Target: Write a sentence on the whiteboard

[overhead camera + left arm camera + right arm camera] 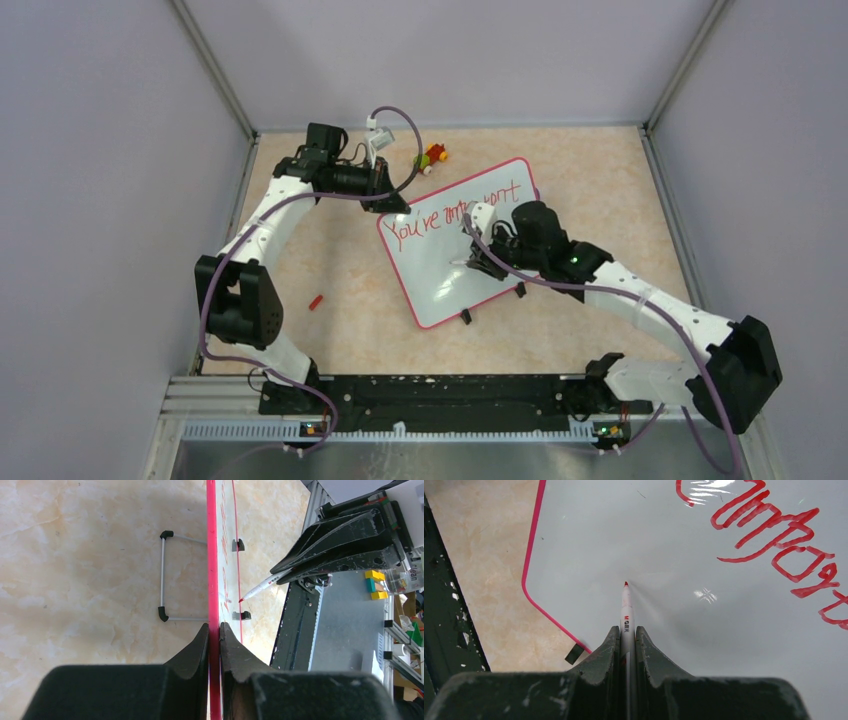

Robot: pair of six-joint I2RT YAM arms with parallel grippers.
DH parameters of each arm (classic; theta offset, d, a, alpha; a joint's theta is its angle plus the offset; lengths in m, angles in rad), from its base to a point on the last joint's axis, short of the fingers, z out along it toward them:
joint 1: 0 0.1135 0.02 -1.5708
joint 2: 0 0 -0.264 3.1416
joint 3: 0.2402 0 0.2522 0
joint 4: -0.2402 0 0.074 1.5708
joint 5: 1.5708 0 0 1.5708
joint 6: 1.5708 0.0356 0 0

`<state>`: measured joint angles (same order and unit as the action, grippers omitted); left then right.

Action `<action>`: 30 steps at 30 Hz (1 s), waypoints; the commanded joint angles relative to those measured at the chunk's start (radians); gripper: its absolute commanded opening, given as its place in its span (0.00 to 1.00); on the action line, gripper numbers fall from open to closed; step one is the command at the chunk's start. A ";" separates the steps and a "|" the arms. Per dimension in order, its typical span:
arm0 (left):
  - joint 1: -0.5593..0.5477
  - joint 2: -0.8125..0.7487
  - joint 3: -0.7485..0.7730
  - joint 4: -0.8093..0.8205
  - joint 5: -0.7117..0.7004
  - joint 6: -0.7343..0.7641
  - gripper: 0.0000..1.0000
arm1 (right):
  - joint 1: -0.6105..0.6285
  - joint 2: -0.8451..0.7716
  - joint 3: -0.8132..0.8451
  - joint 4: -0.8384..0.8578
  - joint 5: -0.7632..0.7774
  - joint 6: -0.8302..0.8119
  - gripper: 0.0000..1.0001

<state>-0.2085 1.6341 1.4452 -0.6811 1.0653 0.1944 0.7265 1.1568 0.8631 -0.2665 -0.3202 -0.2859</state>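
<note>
Glossy white, pink-rimmed whiteboard [440, 285] sits mid-table. The red handwritten sentence [455, 212] runs along its 12 o'clock edge. Your right gripper [626, 630] pinches the slim white red-tipped marker [626, 605]; left gripper [214, 626] clamps the 10 o'clock rim.

The counter [600, 180] is a beige, marbled surface closed in by grey walls. The whiteboard [435, 285] sits on it near the middle, turned askew, with two black clips [466, 316] on its near edge. A wire stand [162, 575] juts from its back, so whether it lies flat cannot be told. Just beyond the whiteboard's far edge lies a small cluster of coloured toy blocks [432, 156]. Well apart to the whiteboard's left lies a short red piece [316, 301] — too small to identify.
</note>
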 commanded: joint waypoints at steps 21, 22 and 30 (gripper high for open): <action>-0.023 0.016 -0.016 -0.003 -0.004 0.036 0.12 | 0.050 0.037 -0.025 -0.028 0.048 -0.041 0.00; -0.023 0.018 -0.017 -0.003 -0.005 0.035 0.12 | 0.049 0.039 -0.021 -0.026 0.052 -0.039 0.00; -0.023 0.018 -0.016 -0.005 -0.007 0.035 0.12 | 0.050 0.047 0.017 0.002 0.108 -0.026 0.00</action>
<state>-0.2085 1.6348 1.4452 -0.6823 1.0607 0.1947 0.7658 1.1873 0.8322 -0.3069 -0.2790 -0.3103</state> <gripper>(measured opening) 0.124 0.092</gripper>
